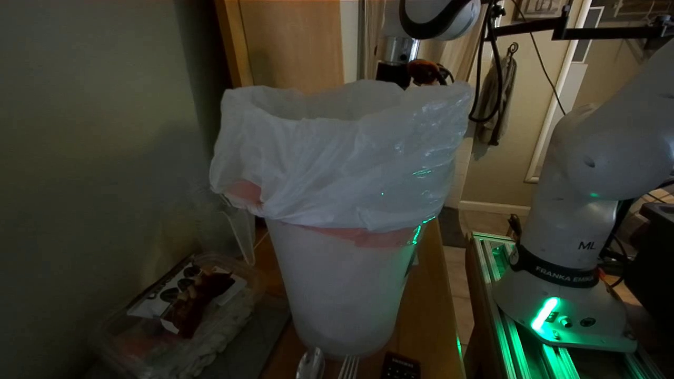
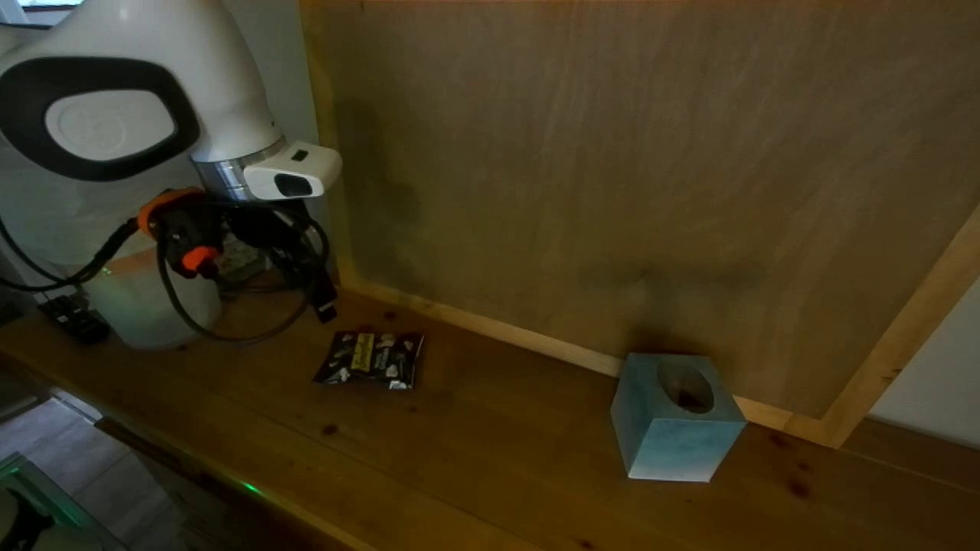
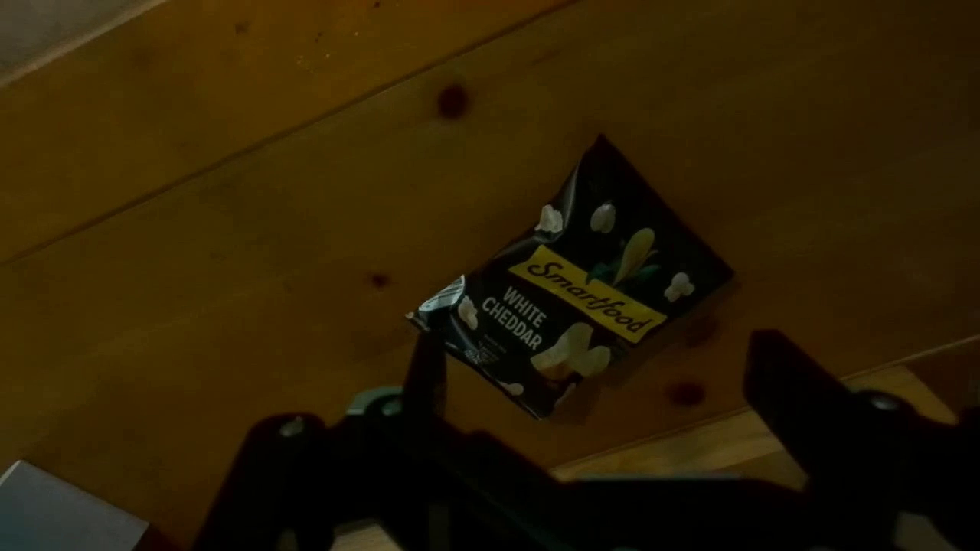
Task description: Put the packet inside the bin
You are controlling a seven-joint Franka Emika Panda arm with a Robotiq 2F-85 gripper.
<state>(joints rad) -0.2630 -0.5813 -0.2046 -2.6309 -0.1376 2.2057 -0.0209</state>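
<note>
Because the jaws stand parted with nothing between them, the coming move turns on how they line up with the Smartfood White Cheddar packet [image 3: 570, 287]. It lies flat on the worktop [image 2: 490, 459], lower than the jaws; in the wrist view it sits just beyond their tips, roughly midway across the gap, one tip overlapping a corner. The height between cannot be judged. Its long axis slants across the jaws' line from lower left to upper right there, so a slight turn before coming down would probably give a squarer pinch.

Near the jaws, on the side away from the worktop's open edge, a wooden panel [image 2: 651, 191] rises and may limit room. The packet lies between the blue-grey tissue box [image 2: 681, 428] and the white bin [image 1: 342, 284], whose plastic liner [image 1: 342, 163] billows above it and hides the jaws in an exterior view; the carry likely calls for a high lift. Black cables [image 2: 111, 245] hang beside the jaws and could snag the liner. By the bin's foot lie a spoon [image 1: 310, 363], a fork [image 1: 348, 367] and a black remote [image 1: 400, 366].
</note>
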